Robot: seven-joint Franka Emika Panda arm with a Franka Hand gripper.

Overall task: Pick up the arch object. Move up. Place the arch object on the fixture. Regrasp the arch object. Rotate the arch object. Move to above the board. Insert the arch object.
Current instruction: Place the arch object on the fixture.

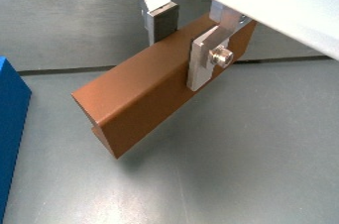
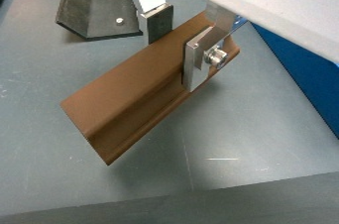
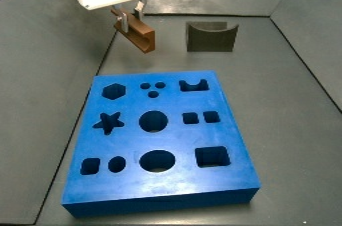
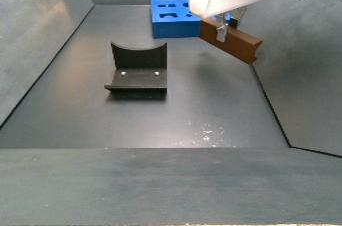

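Board (image 3: 167, 185): all cut-outs vacant. Fixture (image 3: 210, 36) scoop vacant, at one o'clock from the board in a side view. Gripper (image 1: 185, 42) hangs clear above the floor, at eleven o'clock from the board, fingers (image 2: 199, 57) clamped on the wooden bar (image 1: 146, 94), which is held aloft, turned diagonally.

My gripper (image 1: 189, 32) body is cut off by the frame in both wrist views; my near finger (image 2: 199, 57) covers part of the arch object (image 2: 130, 104).
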